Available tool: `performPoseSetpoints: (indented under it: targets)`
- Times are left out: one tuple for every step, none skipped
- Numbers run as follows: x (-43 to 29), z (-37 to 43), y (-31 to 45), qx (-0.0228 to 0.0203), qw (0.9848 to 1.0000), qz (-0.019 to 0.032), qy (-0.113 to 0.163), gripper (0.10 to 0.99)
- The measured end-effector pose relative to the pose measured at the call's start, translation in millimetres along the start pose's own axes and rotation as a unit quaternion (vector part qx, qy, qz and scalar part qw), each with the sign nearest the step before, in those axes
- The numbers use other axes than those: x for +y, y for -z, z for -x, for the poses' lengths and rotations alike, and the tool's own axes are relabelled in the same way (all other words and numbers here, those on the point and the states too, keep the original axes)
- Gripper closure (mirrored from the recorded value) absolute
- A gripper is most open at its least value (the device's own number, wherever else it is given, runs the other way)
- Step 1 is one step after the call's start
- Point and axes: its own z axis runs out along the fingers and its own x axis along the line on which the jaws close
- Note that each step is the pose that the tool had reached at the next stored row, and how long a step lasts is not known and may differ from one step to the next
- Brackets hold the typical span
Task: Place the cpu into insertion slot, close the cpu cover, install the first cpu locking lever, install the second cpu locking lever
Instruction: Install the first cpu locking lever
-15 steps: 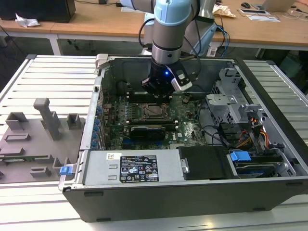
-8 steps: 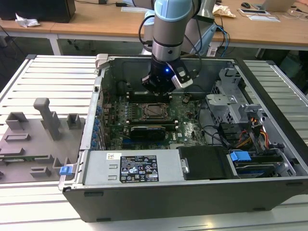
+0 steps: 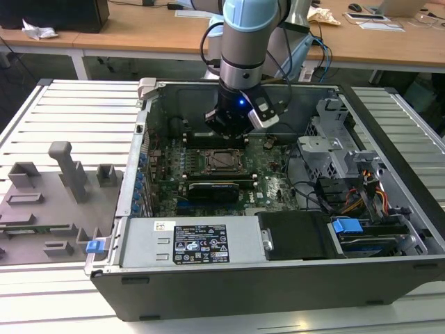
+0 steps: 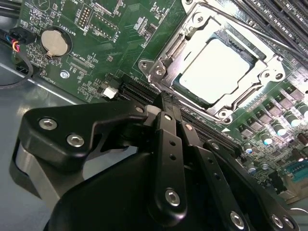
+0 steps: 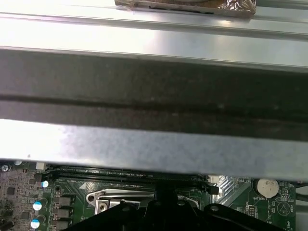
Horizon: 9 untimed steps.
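Observation:
The cpu (image 4: 216, 67) lies flat in its socket on the green motherboard (image 4: 96, 62), pale square top showing. The cpu cover (image 4: 166, 65), a grey metal frame, lies down around it. A thin lever rod (image 4: 269, 38) runs along one side of the socket. My gripper (image 4: 163, 101) is shut with nothing between its fingers. Its tip hovers just off the socket's edge, over a black slot. In the exterior view the gripper (image 3: 227, 133) hangs inside the open computer case, just behind the socket (image 3: 224, 161). In the first wrist view the socket (image 5: 120, 199) sits below the case wall (image 5: 154, 96).
The case walls (image 3: 146, 139) ring the board. A power supply shroud (image 3: 201, 243) lies in front, a drive cage (image 3: 334, 142) and cables (image 3: 368, 195) on the exterior view's right. A grey fixture tray (image 3: 49, 202) lies outside on the exterior view's left. A coin battery (image 4: 54, 42) sits on the board.

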Motion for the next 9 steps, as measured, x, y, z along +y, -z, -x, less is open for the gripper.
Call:
performPoseSetpoints:
  targets:
    - [-0.1,0.0,0.0,0.0,1.0,0.0,0.0,0.98]
    - [-0.2,0.1,0.0,0.0,1.0,0.0,0.0,0.98]
    - [-0.3,0.1,0.0,0.0,1.0,0.0,0.0,0.98]
    - [-0.4,0.1,0.0,0.0,1.0,0.0,0.0,0.98]
    - [-0.5,0.1,0.0,0.0,1.0,0.0,0.0,0.98]
    - [-0.7,0.1,0.1,0.0,1.0,0.0,0.0,0.98]
    - [-0.8,0.0,0.1,0.0,1.0,0.0,0.0,0.98]
    - [-0.9,0.1,0.1,0.0,1.0,0.0,0.0,0.98]
    - [-1.0,0.0,0.1,0.0,1.0,0.0,0.0,0.98]
